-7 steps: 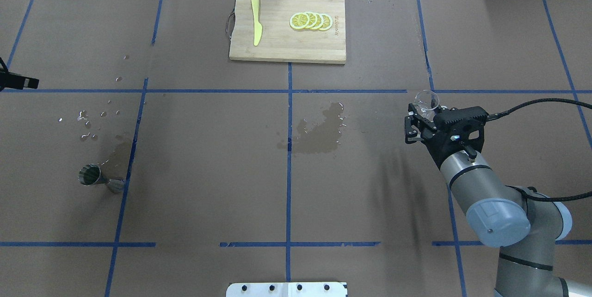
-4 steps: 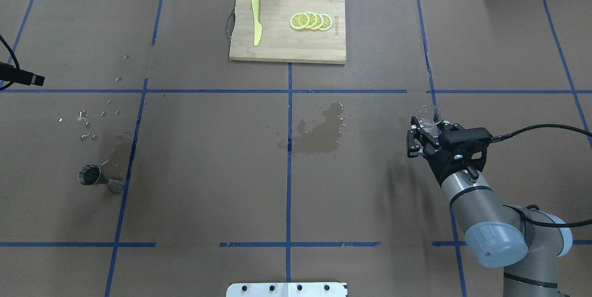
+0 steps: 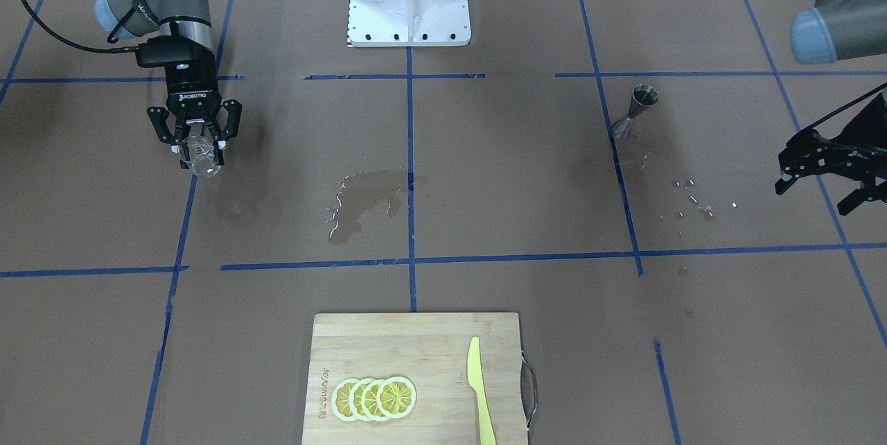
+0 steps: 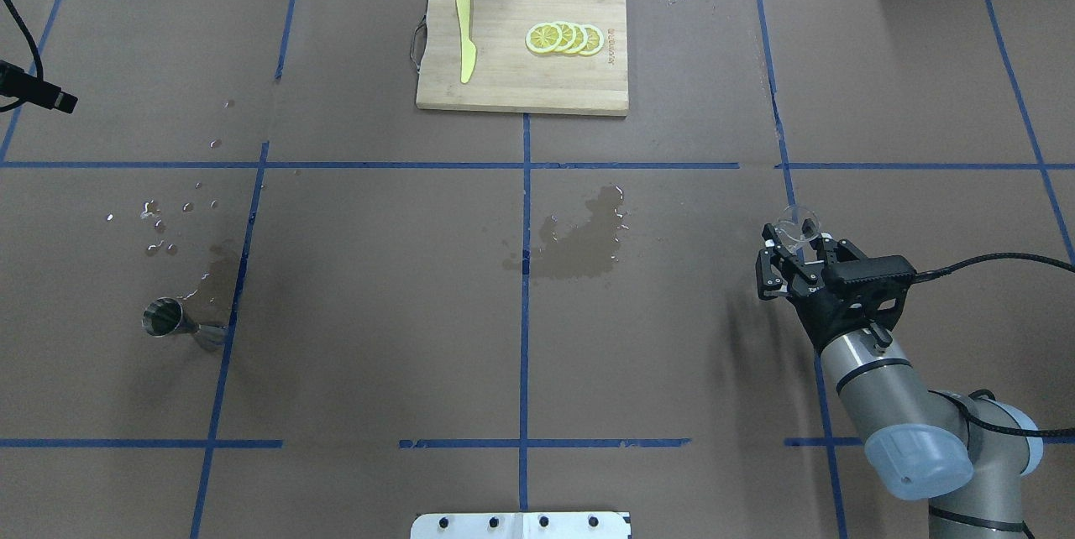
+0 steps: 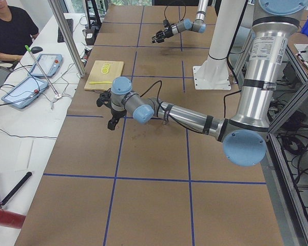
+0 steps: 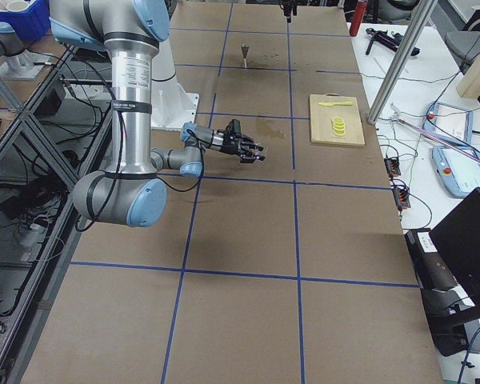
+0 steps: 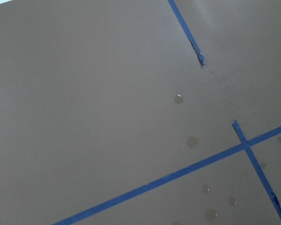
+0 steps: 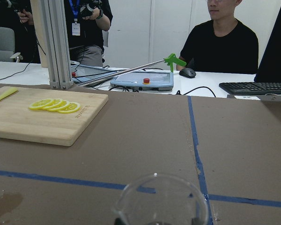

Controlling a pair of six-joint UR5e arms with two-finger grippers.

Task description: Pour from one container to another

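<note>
My right gripper (image 4: 794, 248) is shut on a clear glass beaker (image 4: 793, 225), which it carries above the table's right side; the same gripper (image 3: 201, 147) and beaker (image 3: 205, 163) sit at the left of the front-facing view. The beaker's rim (image 8: 158, 199) fills the bottom of the right wrist view. A small metal jigger (image 4: 170, 321) stands on the table far off at the left (image 3: 639, 104). My left gripper (image 3: 814, 192) hovers open and empty, out past the jigger near the table's left edge.
A wet patch (image 4: 584, 241) darkens the paper at the table's middle, and droplets (image 4: 159, 224) lie beyond the jigger. At the far edge a wooden cutting board (image 4: 504, 86) holds lemon slices (image 4: 564, 38) and a yellow knife (image 4: 464, 35).
My right gripper has drawn back toward the robot and slightly right, carrying the beaker. The left arm's part at the overhead view's left edge has shifted farther away.
</note>
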